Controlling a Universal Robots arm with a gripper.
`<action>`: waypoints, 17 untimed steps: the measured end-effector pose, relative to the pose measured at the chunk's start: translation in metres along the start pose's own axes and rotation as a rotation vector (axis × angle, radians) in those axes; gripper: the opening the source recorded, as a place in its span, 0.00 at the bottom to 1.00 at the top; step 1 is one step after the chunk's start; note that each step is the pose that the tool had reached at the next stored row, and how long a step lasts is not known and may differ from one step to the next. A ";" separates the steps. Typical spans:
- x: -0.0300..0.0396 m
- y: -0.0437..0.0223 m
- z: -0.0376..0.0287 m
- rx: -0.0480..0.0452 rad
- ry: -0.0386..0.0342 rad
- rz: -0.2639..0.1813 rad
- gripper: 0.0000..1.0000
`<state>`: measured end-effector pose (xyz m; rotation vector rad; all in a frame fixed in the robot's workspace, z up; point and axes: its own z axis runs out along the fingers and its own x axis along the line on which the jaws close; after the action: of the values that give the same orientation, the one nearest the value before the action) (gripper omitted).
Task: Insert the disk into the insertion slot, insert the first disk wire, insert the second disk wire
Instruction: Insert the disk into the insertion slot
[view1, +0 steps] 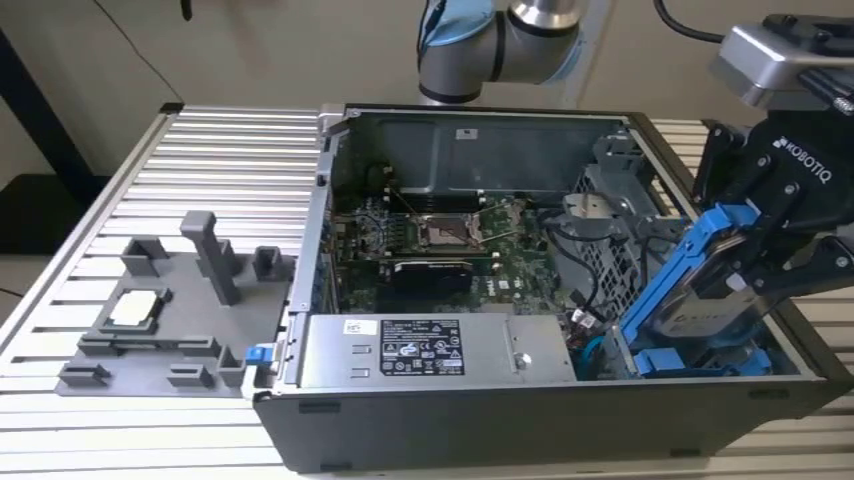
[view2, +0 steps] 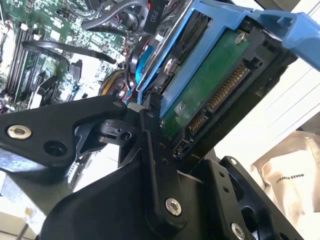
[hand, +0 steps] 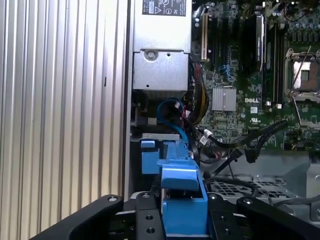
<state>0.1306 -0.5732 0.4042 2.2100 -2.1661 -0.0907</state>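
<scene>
The black two-finger gripper (view1: 763, 262) is closed on the disk (view1: 705, 300). Its fingers (hand: 145, 220) pinch the upper end of the bright blue bracket, as the first wrist view shows.

The disk hangs steeply tilted at the exterior view's right. Its upper end rises above the open computer case (view1: 307, 400). Its lower end dips into the case's near right corner, at the bay with blue plastic parts that forms the insertion slot (view1: 611, 252). By that tilt it does not look seated yet.

In the second wrist view the drive's green circuit board (view2: 210, 95) and its connector row are bare.

The disk is probably stiff, fairly heavy for its size and sensitive to knocks, while the plastic bracket likely gives a little. The bracket's upper end looks like the safe place to hold, not the bare board or connector.

Room is tight. The case's right wall stands just beside the disk. A bundle of cables (view1: 587, 320) lies between the disk and the grey power-supply box (view1: 427, 350) on its left, and the motherboard (view1: 427, 230) sits farther in. Above the case there is open air.

A ribbed metal table (view1: 240, 150) stretches to the left, well apart.
</scene>
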 end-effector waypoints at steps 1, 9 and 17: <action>-0.0003 -0.0002 0.0017 -0.0006 0.0001 0.000 0.33; -0.0012 -0.0019 0.0213 -0.0014 -0.0001 0.000 0.33; -0.0011 -0.0023 0.0267 -0.0014 -0.0033 0.000 0.33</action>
<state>0.1309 -0.5718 0.3774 2.2109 -2.1668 -0.0959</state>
